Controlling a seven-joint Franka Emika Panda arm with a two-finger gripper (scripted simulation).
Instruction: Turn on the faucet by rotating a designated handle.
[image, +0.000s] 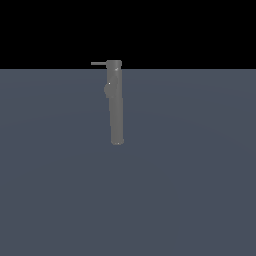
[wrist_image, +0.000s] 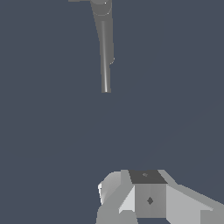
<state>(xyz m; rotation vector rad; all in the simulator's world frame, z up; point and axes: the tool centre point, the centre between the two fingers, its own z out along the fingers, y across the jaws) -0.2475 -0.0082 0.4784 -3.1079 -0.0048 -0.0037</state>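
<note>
The faucet (image: 116, 105) is a tall, slim, dark-grey column standing upright on the flat grey floor. It has a small bulge (image: 107, 90) on the side towards the exterior view's left. The handle (image: 98, 63) is a thin grey rod sticking out level from the column's top, towards the exterior view's left. The wrist view shows the faucet (wrist_image: 105, 48) from above and at a distance. Pale grey blocky parts of my gripper (wrist_image: 140, 194) show at the edge of that view, far from the faucet and touching nothing. I cannot tell how its fingers stand. The exterior view does not show the arm.
The flat blue-grey floor (image: 190, 190) stretches all around the faucet, and no other objects are in view. The background above the floor line is black.
</note>
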